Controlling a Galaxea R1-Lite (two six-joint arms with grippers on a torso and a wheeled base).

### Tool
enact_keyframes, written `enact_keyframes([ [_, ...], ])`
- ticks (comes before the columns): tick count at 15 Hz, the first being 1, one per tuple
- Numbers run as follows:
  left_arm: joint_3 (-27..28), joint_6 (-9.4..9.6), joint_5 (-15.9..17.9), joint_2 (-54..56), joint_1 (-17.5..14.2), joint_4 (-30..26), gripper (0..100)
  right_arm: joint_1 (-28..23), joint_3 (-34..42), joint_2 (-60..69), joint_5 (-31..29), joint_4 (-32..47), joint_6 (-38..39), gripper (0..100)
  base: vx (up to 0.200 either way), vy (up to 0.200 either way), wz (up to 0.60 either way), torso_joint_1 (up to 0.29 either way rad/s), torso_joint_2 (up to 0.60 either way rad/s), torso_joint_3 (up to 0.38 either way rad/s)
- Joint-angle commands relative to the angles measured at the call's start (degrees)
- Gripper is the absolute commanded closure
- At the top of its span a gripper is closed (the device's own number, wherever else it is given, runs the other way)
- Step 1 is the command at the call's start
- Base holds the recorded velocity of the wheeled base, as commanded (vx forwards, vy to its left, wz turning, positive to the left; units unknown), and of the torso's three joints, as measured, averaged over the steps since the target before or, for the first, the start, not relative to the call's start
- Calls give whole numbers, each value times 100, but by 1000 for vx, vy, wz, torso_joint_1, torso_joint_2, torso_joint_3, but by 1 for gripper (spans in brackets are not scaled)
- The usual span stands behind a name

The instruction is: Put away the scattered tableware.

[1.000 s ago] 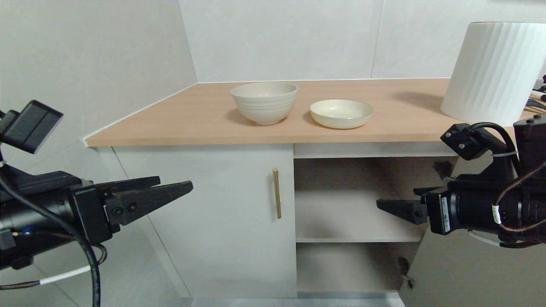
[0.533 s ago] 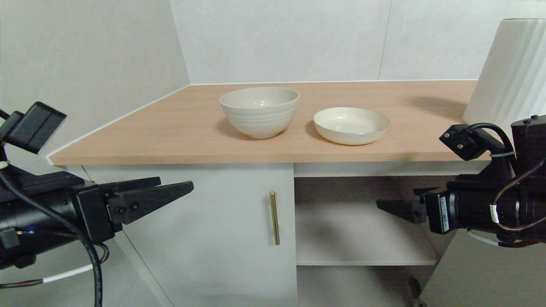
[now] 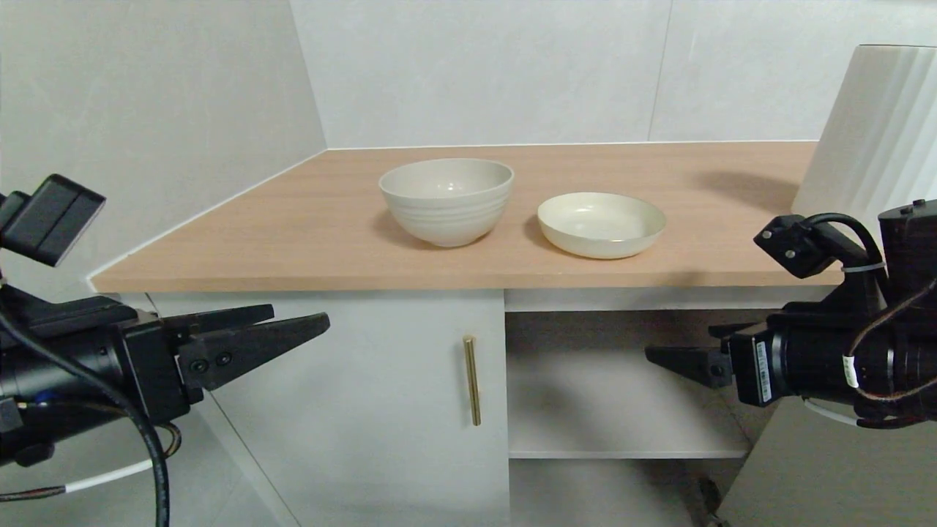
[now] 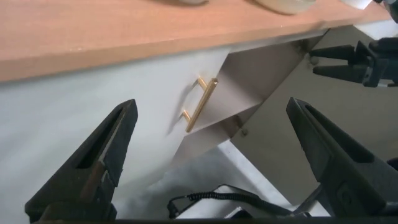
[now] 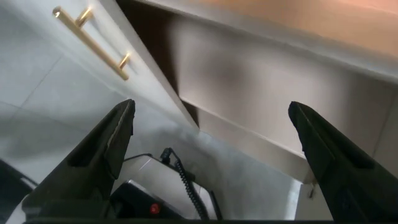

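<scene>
- You've got two dishes on the counter (image 3: 293, 227): one deep bowl (image 3: 446, 199), one shallow bowl (image 3: 601, 223) just beside it, not touching.
- Left gripper (image 3: 301, 316): fingers spread, empty, in front of the one shut door (image 3: 351, 395).
- Right gripper (image 3: 681, 345): fingers spread, empty, by the open shelf (image 3: 585, 410).

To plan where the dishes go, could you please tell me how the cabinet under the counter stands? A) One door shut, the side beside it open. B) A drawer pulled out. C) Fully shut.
A: the door with the gold handle is shut, while the side beside it stands open, showing its shelf.
</scene>
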State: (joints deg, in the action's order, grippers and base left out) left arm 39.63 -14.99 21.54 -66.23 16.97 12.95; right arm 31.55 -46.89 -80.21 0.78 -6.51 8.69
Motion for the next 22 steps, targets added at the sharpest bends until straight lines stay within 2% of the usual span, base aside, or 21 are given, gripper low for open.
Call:
enact_keyframes([
  [1, 1, -3, -1, -21, -1, 15, 0, 0, -5, -12, 1, -17, 1, 0, 0, 0, 0, 105, -334, -266],
  [17, 18, 14, -10, -100, -9, 15, 0, -17, -14, -152, -16, -210, 10, 0, 0, 0, 0, 187, -485, -282],
  [20, 317, 14, -10, -215, -9, -161, 0, -167, -5, -311, -8, -720, 10, 0, 0, 0, 0, 66, -146, -80],
  [22, 669, 23, -18, -434, -9, -486, 0, -184, -321, -539, 27, -782, 19, 0, 0, 0, 0, 0, 0, 0],
])
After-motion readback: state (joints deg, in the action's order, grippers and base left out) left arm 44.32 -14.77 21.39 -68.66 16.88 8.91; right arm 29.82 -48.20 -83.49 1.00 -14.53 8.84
